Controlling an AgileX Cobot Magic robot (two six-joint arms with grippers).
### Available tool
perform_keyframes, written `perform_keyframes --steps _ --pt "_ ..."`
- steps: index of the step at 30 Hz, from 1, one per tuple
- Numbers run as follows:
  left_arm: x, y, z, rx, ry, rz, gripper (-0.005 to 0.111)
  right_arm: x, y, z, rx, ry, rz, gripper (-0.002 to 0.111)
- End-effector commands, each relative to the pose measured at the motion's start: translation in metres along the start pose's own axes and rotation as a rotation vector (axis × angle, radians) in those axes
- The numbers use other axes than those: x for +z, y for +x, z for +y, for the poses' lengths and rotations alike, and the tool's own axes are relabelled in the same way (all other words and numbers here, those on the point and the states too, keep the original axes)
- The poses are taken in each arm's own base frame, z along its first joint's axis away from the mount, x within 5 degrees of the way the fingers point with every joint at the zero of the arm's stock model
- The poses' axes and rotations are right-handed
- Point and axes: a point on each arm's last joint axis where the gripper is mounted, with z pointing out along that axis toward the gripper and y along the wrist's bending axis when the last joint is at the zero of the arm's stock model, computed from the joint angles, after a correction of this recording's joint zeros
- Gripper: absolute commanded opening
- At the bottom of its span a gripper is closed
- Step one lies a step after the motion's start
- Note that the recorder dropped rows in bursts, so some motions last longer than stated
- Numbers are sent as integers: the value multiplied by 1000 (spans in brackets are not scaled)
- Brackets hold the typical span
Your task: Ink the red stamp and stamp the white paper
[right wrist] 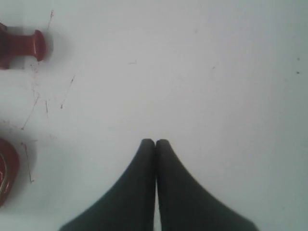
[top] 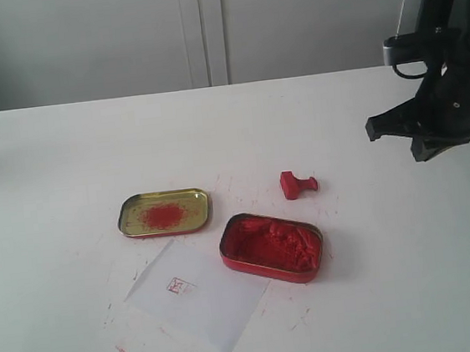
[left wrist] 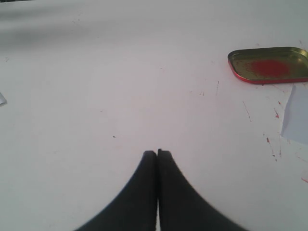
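Note:
The red stamp (top: 296,185) lies on its side on the white table, just behind the red ink tin (top: 271,247); the right wrist view shows the stamp (right wrist: 21,48) off to one side. The white paper (top: 199,293) lies flat in front of the tins with a small red mark on it, and its corner (left wrist: 297,115) shows in the left wrist view. My right gripper (top: 395,136) hovers to the right of the stamp, well apart from it. It is shut and empty (right wrist: 155,142). My left gripper (left wrist: 157,153) is shut with nothing in it, over bare table; the exterior view does not show it.
A shallow gold lid (top: 164,212) smeared with red sits left of the stamp and behind the paper, and also shows as the lid (left wrist: 269,64) in the left wrist view. The ink tin's edge (right wrist: 6,171) is in the right wrist view. Red specks mark the tabletop (top: 53,203).

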Motion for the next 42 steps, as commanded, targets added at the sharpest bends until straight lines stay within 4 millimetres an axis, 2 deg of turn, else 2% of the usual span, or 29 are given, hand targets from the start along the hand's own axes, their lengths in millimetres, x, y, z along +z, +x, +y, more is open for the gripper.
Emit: perform_keyframes --steps 1,7,15,23,35,42 --pt "0 1 0 -12 0 -2 0 -17 8 -3 11 14 25 0" --pt "0 1 0 -12 0 -2 0 -41 36 -5 20 12 -5 0" --pt "0 1 0 -12 0 -2 0 -90 105 -9 50 3 -134 0" --pt "0 1 0 -12 0 -2 0 -130 170 -13 71 -6 -269 0" --pt "0 1 0 -12 0 -2 0 -172 227 -16 79 -29 -564 0" --pt "0 1 0 -12 0 -2 0 -171 250 -17 79 -40 -702 0"
